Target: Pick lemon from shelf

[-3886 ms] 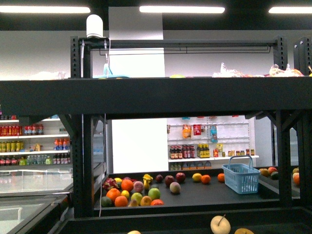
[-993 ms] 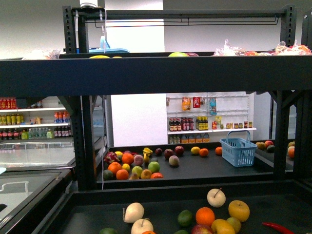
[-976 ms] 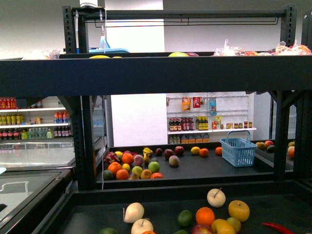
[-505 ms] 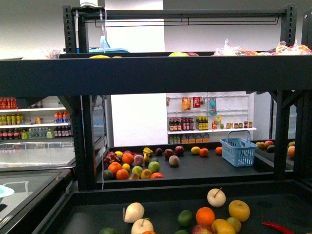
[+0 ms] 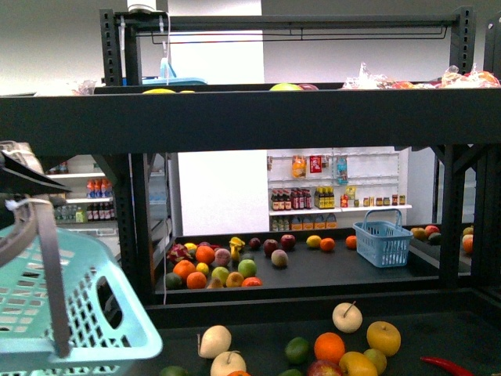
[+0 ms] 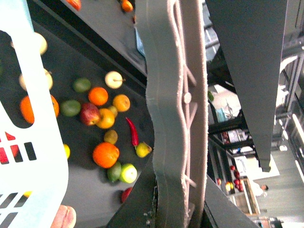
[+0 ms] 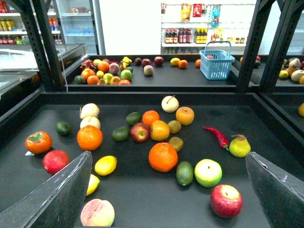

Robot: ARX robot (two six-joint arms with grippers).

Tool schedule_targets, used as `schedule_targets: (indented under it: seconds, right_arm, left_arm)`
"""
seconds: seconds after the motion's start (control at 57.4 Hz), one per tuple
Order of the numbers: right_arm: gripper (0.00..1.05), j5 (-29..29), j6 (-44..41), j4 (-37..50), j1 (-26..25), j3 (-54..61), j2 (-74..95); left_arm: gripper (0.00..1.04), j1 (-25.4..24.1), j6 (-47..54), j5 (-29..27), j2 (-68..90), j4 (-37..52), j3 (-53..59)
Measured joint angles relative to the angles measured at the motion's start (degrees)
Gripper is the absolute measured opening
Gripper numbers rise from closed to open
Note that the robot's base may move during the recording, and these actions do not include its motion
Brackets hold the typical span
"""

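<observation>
Here, the right hand (image 7: 168,156) is shown by its own wrist camera. Its two dark grey fingers (image 7: 57,199) are spread wide apart with nothing between them, and it hangs above a lower tray of the shelf (image 5: 274,117), a black rack with perforated uprights and raised front lips.

The lemon (image 7: 105,165) lies untouched on that tray, close to one finger. A second yellow fruit (image 7: 93,184) sits just beside it, partly hidden by that finger. An orange (image 7: 89,137) lies behind the lemon, a peach (image 7: 97,212) in front of it, and a red fruit (image 7: 55,161) next to it, near a persimmon (image 7: 38,141). Farther across the tray are a larger orange (image 7: 163,156), a green apple (image 7: 207,172), a red apple (image 7: 226,200), a red chilli (image 7: 216,136) and a pear (image 7: 239,146).

The left hand (image 5: 23,174), at the left edge of the front view, is closed on the grey handle (image 5: 47,274) of a pale blue basket (image 5: 78,321), which hangs above the left end of the tray. In the left wrist view the handle fills the centre and a dark finger shows on each side of it.

On the rack behind stand more fruit and a small blue basket (image 5: 383,243), with white wall shelves (image 5: 337,207) of bottles beyond.
</observation>
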State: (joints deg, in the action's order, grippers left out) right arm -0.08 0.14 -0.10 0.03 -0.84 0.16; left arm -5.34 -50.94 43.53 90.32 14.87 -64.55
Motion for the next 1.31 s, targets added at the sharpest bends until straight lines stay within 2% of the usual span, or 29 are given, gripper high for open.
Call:
schedule_targets:
  seconds: [0.227,0.453,0.941,1.255,1.307]
  right_arm:
    - [0.97,0.00,0.00,0.00,0.00,0.00,0.00]
    - [0.97,0.00,0.00,0.00,0.00,0.00,0.00]
    - [0.97,0.00,0.00,0.00,0.00,0.00,0.00]
    - [0.97,0.00,0.00,-0.02,0.00,0.00,0.02]
    - [0.97,3.65,1.64,-4.26,1.05,-1.55,2.03]
  left_arm:
    - [0.11,9.46,-0.35,-0.70,2.47,5.64,0.55]
    - [0.11,15.28,-2.89,-1.01,6.56,10.99,0.52]
    - [0.11,21.11,-4.76,-3.50,8.20,13.75,-0.24]
    - [0.11,22.99,-4.66,-6.21,8.48,13.81,-0.35]
    - [0.11,22.97,-4.66,-6.51,8.50,13.62,-0.35]
